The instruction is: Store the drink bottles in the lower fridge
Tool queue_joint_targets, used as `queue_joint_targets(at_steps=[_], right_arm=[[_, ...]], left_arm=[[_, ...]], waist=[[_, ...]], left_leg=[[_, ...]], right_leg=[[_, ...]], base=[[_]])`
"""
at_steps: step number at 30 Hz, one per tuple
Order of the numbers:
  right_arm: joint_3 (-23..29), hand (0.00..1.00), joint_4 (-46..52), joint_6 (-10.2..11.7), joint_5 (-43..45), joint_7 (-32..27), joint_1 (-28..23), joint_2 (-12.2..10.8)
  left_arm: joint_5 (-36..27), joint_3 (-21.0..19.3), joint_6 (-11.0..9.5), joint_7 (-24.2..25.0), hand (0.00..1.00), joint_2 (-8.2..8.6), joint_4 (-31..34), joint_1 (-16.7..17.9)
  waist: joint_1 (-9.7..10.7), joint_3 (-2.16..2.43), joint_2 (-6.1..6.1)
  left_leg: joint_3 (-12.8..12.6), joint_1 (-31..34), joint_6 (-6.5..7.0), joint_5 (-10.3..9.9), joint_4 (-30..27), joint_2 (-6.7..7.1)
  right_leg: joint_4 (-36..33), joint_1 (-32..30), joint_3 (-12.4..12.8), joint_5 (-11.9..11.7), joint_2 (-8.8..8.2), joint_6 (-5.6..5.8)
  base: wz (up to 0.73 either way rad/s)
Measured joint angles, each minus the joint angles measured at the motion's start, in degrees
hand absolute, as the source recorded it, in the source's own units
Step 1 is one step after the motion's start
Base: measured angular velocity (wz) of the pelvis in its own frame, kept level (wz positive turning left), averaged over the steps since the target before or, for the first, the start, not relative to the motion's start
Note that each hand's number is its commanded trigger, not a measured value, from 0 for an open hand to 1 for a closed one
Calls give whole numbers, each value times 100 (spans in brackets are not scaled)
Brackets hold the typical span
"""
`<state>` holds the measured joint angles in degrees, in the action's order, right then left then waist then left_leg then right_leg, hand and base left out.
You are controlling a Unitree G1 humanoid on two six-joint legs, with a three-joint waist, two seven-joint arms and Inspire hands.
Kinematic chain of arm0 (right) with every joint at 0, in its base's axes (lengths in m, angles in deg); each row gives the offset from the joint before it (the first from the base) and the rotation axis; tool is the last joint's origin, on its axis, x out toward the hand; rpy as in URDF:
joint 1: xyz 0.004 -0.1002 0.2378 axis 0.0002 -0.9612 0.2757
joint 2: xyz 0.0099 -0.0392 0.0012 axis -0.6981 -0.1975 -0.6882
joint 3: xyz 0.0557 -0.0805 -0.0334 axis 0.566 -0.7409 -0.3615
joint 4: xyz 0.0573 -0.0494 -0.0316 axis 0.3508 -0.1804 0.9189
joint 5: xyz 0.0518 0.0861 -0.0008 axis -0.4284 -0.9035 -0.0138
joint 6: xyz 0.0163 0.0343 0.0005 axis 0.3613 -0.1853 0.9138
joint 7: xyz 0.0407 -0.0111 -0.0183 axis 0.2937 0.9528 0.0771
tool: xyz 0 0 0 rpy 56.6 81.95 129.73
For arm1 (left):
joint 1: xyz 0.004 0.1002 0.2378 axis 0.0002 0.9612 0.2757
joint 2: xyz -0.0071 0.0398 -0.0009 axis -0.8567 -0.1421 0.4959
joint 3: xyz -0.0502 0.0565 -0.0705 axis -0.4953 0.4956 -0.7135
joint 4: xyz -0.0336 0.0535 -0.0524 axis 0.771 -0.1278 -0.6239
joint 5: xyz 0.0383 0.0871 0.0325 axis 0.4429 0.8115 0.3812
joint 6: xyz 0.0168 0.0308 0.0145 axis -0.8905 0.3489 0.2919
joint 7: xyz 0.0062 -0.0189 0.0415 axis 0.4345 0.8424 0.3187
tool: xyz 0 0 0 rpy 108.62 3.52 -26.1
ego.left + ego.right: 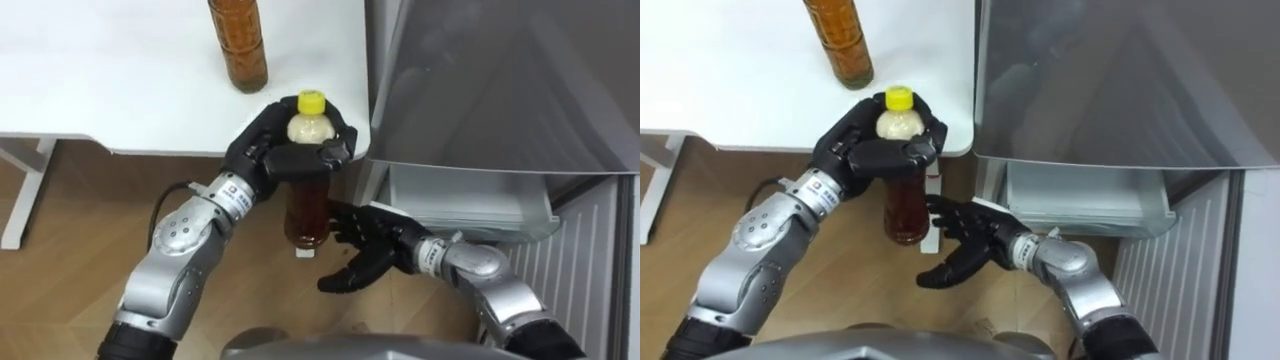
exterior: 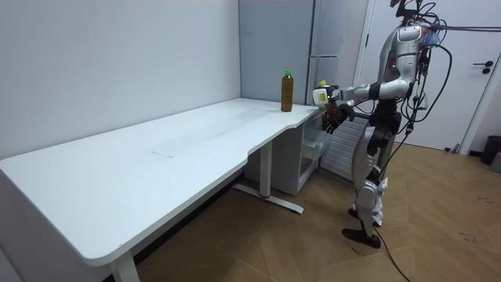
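white table corner by the fridge: one drink in hand, one left standing

wooden floor (image 1: pixel 70 270) ran under a long white table (image 1: pixel 120 90), and a grey fridge (image 1: pixel 500 90) stood right at the table's far end. the fridge's lower part was open, showing a pale inner compartment (image 1: pixel 470 195). in the room view the robot stood upright on the floor at that end of the table, facing the fridge, with both arms raised in front of it.

the left hand (image 1: pixel 262 150) had its fingers curled round the upper part of a bottle of brown drink (image 1: pixel 307 205), just under the yellow cap (image 1: pixel 311 101). the bottle hung upright, off the table's corner and over the floor, near the open compartment but not in it.

the right hand (image 1: pixel 365 250) sat lower, just beside the bottle's bottom end, with its fingers spread wide and holding nothing. whether its fingertips touched the bottle could not be told.

a second bottle (image 1: pixel 238 45), also with a brown drink, stood upright on the table near the corner, just behind the held one and apart from both hands. the room view showed a green cap (image 2: pixel 287 74) on it.
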<state>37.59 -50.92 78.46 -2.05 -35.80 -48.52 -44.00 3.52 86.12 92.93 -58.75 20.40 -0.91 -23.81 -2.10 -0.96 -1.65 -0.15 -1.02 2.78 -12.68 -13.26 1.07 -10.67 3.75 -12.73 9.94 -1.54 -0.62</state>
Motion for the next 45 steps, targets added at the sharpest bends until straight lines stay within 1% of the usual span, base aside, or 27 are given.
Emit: queue_joint_targets(at_steps=[4, 7, 9, 10, 16, 18, 21, 25, 29, 31, 32, 33, 34, 35, 38, 43, 45], right_arm=[[-191, 0, 137, 0, -146, 266, -5, 68], [-272, 0, 181, -8, -183, 295, 1, 99], [-330, 0, 229, -130, -278, 345, -1, 158], [-333, 0, 237, -148, -307, 353, -1, 160], [-344, 0, 256, -376, -599, 361, 3, 121], [-360, 0, 256, -459, -660, 363, 1, 119], [-391, 0, 255, -517, -809, 363, -1, 118], [-417, 0, 254, -522, -1072, 357, -4, 118], [-441, 0, 253, -635, -1492, 327, -7, 125], [-469, 0, 253, -635, -1576, 281, -11, 129], [-490, 3, 253, -635, -1653, 238, -12, 131], [-499, 63, 253, -635, -1742, 190, -12, 134], [-504, 72, 253, -635, -1766, 172, -12, 134], [-533, 100, 253, -635, -1821, 130, -12, 134], [-551, 100, 253, -635, -1988, 28, -11, 134], [-580, 100, 253, -634, -1994, -137, -11, 133], [-624, 100, 253, -634, -1993, -198, -11, 140]], left_arm=[[0, 71, 0, 43, 100, -18, -17, 3], [0, 107, 0, 89, 100, -49, -16, 6], [2, 203, 0, 132, 100, -103, -19, 6], [5, 208, 0, 159, 100, -105, -22, 6], [5, 310, 0, 219, 100, -91, -156, 5], [5, 322, 0, 223, 100, -53, -305, 3], [9, 418, 1, 232, 100, -47, -439, 4], [9, 470, 1, 289, 100, -47, -456, 4], [6, 475, 0, 358, 100, -50, -455, 4], [5, 475, 0, 363, 100, -56, -455, 4], [5, 474, 0, 363, 100, -60, -455, 5], [5, 473, 0, 363, 100, -64, -455, 4], [5, 473, 0, 363, 100, -66, -455, 4], [5, 475, 0, 363, 100, -67, -456, 6], [3, 480, 0, 385, 100, -66, -455, 6], [-21, 570, 0, 445, 100, -67, -455, 7], [-30, 680, -2, 514, 100, -66, -451, 6]], waist=[[-4, 0, -10], [-13, 7, -19], [-12, 8, -21], [-11, 8, -21], [8, 8, -19], [17, 5, -14], [8, 2, -6], [10, 3, -3], [-8, 6, 6], [-7, 6, 6], [-7, 6, 5], [-11, 6, 5], [-12, 6, 5], [-13, 6, 5], [-14, 7, 6], [-38, 8, 7], [-61, 12, 11]], left_leg=[[-12, -1, 0, 0, -14, -1], [-40, 40, 1, 1, -16, -4], [-31, 45, 1, 1, -32, -3], [-15, 45, 1, 1, -34, -3], [0, 46, 1, 1, -46, 0], [2, 48, 1, 1, -43, 0], [34, 76, 0, 0, -42, 1], [40, 82, 0, 0, -52, 2], [37, 78, 1, 1, -63, 7], [35, 78, 1, 1, -63, 8], [34, 76, 2, 1, -62, 8], [35, 74, 1, 1, -61, 8], [35, 74, 1, 1, -61, 8], [35, 73, 1, 1, -61, 8], [34, 72, 2, 1, -62, 8], [32, 69, 2, 1, -64, 10], [33, 67, 2, 1, -61, 10]], right_leg=[[-2, -7, -5, 0, -7, 0], [-23, -69, 1, 0, -12, 0], [-26, -76, -3, 0, -18, 0], [-25, -76, -6, 0, -19, 0], [-38, -66, -8, 0, -21, 0], [-58, -65, -18, 0, -9, 0], [-98, -89, -27, 1, -7, 1], [-98, -88, -19, 1, 2, 1], [-105, -84, -9, 1, 1, 1], [-105, -84, -18, 1, -2, 1], [-107, -84, -23, 1, -6, 1], [-108, -84, -24, 1, -6, 1], [-109, -84, -25, 1, -6, 1], [-109, -83, -26, 1, -7, 1], [-109, -82, -33, 1, -8, 1], [-110, -80, -29, 1, -3, 1], [-110, -80, -28, 1, -6, 1]], base=[[0], [-1], [0], [0], [0], [0], [5], [0], [0], [0], [0], [0], [0], [0], [0], [0], [0]])
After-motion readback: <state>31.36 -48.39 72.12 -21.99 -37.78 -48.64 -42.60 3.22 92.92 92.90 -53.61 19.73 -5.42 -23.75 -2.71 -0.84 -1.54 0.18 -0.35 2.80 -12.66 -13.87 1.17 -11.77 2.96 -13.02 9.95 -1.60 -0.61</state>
